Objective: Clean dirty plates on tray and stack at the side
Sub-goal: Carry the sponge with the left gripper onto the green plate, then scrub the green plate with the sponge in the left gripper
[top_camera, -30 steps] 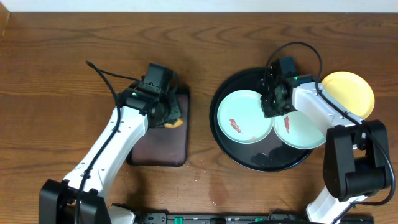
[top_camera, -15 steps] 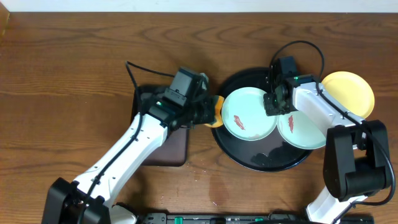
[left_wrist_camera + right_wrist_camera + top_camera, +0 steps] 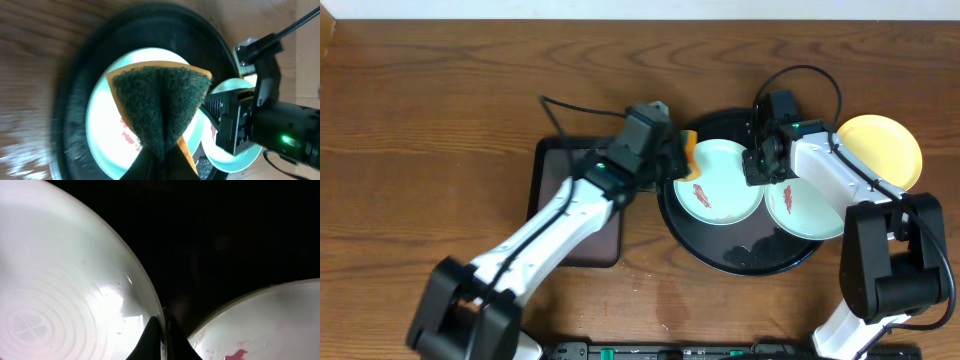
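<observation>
Two mint plates lie on the round black tray (image 3: 740, 262), and both grippers are at the same one.
The left gripper (image 3: 676, 153) is clamped tight on a scouring sponge (image 3: 689, 148), orange-backed and dark green on its face, held over the left edge of the left mint plate (image 3: 725, 175); contact cannot be told. A red-brown smear (image 3: 701, 197) marks that plate. The right gripper (image 3: 757, 166) has its jaws pinched together on the plate's right rim. The right mint plate (image 3: 810, 215), also smeared, sits just beside it. The yellow plate (image 3: 880, 150) rests on the tabletop (image 3: 420, 100), off the tray's right side.
</observation>
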Robot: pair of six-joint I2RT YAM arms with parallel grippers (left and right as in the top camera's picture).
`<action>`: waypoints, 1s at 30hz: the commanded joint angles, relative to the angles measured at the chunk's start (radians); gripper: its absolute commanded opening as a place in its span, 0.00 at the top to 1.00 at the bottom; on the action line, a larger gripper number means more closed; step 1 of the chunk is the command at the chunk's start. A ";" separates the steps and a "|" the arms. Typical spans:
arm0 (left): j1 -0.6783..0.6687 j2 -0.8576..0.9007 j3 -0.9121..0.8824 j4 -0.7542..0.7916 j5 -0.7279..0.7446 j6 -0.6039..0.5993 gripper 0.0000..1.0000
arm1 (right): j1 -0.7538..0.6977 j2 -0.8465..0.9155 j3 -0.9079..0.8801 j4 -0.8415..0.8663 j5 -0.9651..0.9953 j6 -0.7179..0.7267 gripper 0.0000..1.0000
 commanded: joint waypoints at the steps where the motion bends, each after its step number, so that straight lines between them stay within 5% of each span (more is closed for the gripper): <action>1: -0.053 0.077 -0.005 0.066 -0.010 -0.088 0.93 | -0.014 -0.016 -0.002 0.003 -0.003 0.017 0.99; 7: -0.115 0.177 -0.005 0.177 -0.016 -0.101 0.92 | -0.014 -0.016 -0.002 0.004 -0.003 0.017 0.99; 22: -0.169 0.222 -0.005 0.158 -0.240 -0.147 0.92 | -0.014 -0.016 -0.002 0.006 -0.004 0.021 0.99; 30: -0.136 0.164 -0.005 0.078 -0.249 0.034 0.93 | -0.014 -0.016 -0.002 0.006 -0.003 0.021 0.99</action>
